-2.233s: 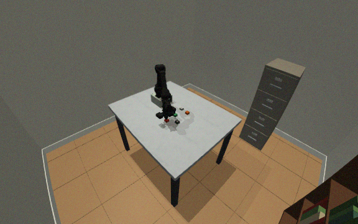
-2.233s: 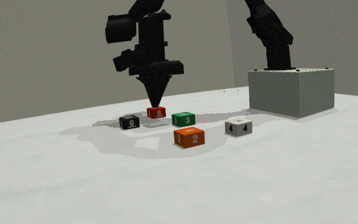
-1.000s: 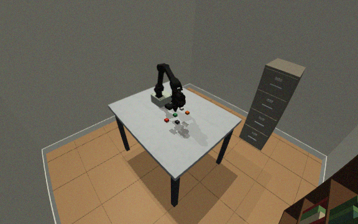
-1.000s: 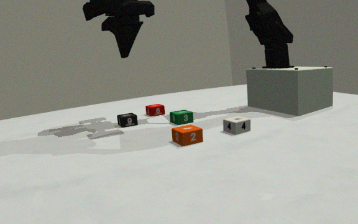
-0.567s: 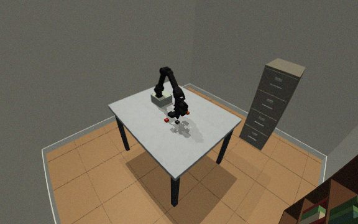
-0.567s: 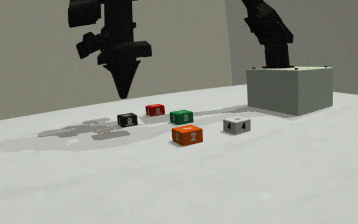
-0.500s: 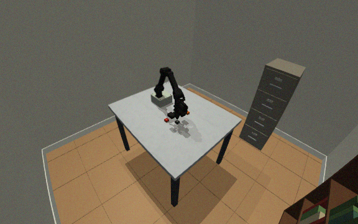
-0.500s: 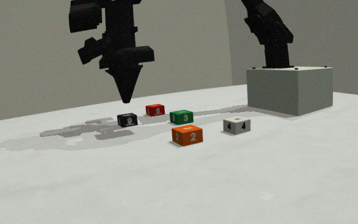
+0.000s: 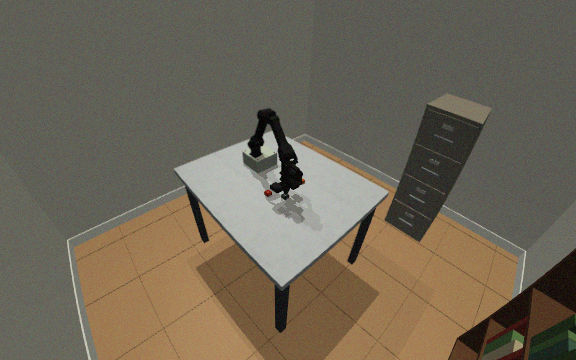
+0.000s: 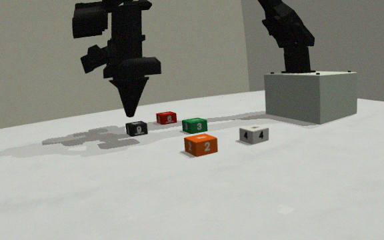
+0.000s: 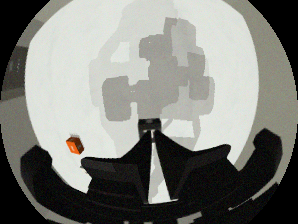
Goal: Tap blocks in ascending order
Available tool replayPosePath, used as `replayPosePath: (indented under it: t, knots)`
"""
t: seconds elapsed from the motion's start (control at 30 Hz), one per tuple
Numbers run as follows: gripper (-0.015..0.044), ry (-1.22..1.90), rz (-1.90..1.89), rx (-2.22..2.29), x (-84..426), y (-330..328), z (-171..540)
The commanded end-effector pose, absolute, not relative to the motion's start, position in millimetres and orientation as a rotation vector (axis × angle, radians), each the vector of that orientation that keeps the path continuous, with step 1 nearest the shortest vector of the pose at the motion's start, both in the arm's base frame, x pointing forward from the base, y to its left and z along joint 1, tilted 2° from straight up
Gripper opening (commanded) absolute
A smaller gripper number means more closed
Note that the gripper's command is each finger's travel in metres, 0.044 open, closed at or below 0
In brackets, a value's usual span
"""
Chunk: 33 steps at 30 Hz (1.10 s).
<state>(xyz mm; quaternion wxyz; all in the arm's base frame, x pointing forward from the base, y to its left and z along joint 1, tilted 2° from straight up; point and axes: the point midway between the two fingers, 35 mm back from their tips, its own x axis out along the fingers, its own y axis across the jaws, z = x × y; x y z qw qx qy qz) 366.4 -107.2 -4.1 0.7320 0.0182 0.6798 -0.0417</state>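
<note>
My gripper point(image 9: 286, 192) point(image 10: 130, 115) point(image 11: 152, 133) is shut and empty, pointing down. Its tips are a little above the black block point(image 9: 285, 197) point(image 10: 137, 129) point(image 11: 149, 123), which shows an underlined 9 and lies partly behind the tips in the wrist view. A red block point(image 9: 268, 193) point(image 10: 166, 118) with what looks like an underlined 6 sits behind it in the exterior view. A green block point(image 10: 195, 126) shows 3, an orange block point(image 9: 302, 181) point(image 10: 201, 145) point(image 11: 74, 145) shows 2, and a white block point(image 10: 254, 135) shows 4. In the top view the arm hides the green and white blocks.
All the blocks stand on the pale table point(image 9: 278, 250) point(image 10: 145, 200). The arm's grey base box point(image 9: 260, 162) point(image 10: 292, 97) is at the far side of the table in the top view. A filing cabinet point(image 9: 433, 165) stands on the floor beyond the table.
</note>
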Motion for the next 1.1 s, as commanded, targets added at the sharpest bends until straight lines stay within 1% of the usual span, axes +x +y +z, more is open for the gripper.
replayPosePath:
  t: [0.0, 0.47, 0.57, 0.73, 0.83, 0.93, 1.07]
  knots:
    - [0.002, 1.515, -0.094, 0.046, 363, -107, -17]
    - [0.002, 1.515, -0.094, 0.046, 363, -107, -22]
    - [0.002, 1.514, -0.094, 0.046, 362, -106, 5]
    - [0.002, 1.515, -0.094, 0.046, 361, -106, 8]
    - [0.0099, 1.515, -0.092, 0.049, 364, -80, 14]
    - [0.0178, 1.516, -0.087, 0.054, 363, -27, 26]
    - [0.0283, 1.519, -0.082, 0.059, 349, 41, 41]
